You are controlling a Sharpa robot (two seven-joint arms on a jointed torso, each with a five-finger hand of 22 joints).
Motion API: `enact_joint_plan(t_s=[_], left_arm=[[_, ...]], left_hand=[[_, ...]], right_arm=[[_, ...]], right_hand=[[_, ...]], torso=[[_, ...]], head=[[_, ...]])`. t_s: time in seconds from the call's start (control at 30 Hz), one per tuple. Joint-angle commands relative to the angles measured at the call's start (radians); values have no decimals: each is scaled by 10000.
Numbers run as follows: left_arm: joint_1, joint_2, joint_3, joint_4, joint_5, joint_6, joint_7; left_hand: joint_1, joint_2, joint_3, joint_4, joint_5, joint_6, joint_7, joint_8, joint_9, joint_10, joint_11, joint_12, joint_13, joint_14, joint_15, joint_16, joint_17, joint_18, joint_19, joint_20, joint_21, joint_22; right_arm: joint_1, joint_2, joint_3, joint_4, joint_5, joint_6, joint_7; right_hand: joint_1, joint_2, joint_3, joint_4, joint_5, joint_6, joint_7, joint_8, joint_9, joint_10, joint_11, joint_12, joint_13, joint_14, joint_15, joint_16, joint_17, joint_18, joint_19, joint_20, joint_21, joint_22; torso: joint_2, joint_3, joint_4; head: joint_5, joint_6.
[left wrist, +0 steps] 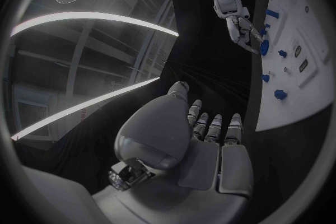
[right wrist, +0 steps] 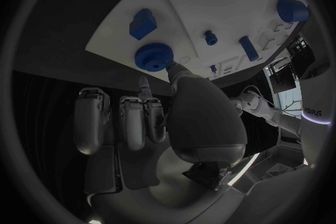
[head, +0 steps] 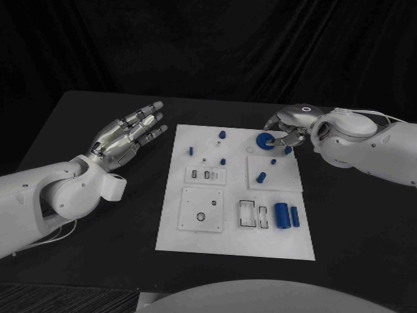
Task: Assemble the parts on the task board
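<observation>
Black table [head: 96,117] before a dark backdrop; bright curved light strips [left wrist: 91,17] overhead in the room

Head view dim, near monochrome; black table [head: 96,124] and backdrop swallow detail. Task board [head: 236,244] brightest surface, evenly lit, only faint shadows. Soft sheen on left hand [head: 124,138]. Wrist views: strong fisheye bending, dark vignette at rim. Bright ceiling light strips glare in left wrist view.

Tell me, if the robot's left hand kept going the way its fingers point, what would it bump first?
Probably nothing: the left hand points past the task board's far corner over bare black table. Height is unclear.
</observation>
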Motion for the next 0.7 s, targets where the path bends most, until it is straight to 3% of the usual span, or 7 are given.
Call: enact_joint_plan(t_s=[0.03,0.2,0.3,0.43,0.53,0.63,0.7], left_arm=[[-10,13,8,7,-15,172,75],[-10,10,8,6,-15,194,63],[-10,12,8,3,-15,203,57],[-10,19,8,-4,-15,220,46],[-10,22,8,-3,-15,236,40],[-10,18,8,-2,-15,250,30],[-10,13,8,-2,-15,253,25]], left_hand=[[119,5,52,7,45,-4,27,35,6,9,53,15,0,17,52,34,13,174,12,59,-58,-10],[119,5,52,7,45,-4,27,35,6,9,53,15,0,17,52,34,13,174,12,59,-58,-10],[126,4,63,-1,51,-6,28,36,6,8,53,14,0,17,56,33,13,173,12,62,-58,-10],[131,3,72,-7,56,-9,28,37,5,7,54,13,-1,16,59,32,12,173,12,64,-58,-10],[131,3,72,-7,56,-9,28,37,5,7,54,13,-1,16,59,32,12,173,12,64,-58,-10],[136,4,81,-13,60,-12,29,37,5,6,55,13,-1,16,61,31,12,173,12,65,-58,-10],[136,4,81,-13,60,-12,29,37,5,6,55,13,-1,16,61,31,12,173,12,65,-58,-10]], right_arm=[[-51,-2,4,-5,-4,73,-195],[-114,33,4,-58,-4,93,-189],[-142,67,4,-103,-4,108,-185],[-202,161,5,-218,-4,156,-168],[-253,233,5,-303,-4,204,-157],[-299,284,5,-359,-4,248,-141],[-314,300,6,-378,-4,249,-126]], right_hand=[[78,-3,18,20,38,117,-3,84,44,1046,19,34,2631,1047,71,26,2630,29,121,59,-43,1894],[181,30,36,-17,99,334,-13,256,237,1046,10,34,2631,1047,66,26,2630,37,105,62,-78,1895],[312,80,82,-100,449,400,-16,383,387,1046,7,34,2631,1047,66,26,2630,42,94,56,-104,1896],[529,179,203,-320,1442,409,-5,580,656,1046,14,34,2631,1047,63,26,2630,50,74,56,-157,1900],[732,181,304,-522,1950,448,9,696,788,1046,24,34,2631,1047,63,26,2630,53,72,55,-174,1905],[936,190,515,-842,2944,564,16,1042,1133,1046,24,34,2631,1047,67,26,2630,59,65,56,-216,1916],[976,209,607,-964,3352,746,1,1296,1343,1046,8,34,2631,1047,60,26,2630,61,67,44,-225,1925]], torso=[[0,2,-7],[-7,4,-20],[-5,8,-22],[1,14,-21],[7,17,-14],[6,11,-11],[10,6,-13]], head=[[10,7],[14,-5],[8,-11],[5,-3],[6,9],[28,-6],[26,-20]])
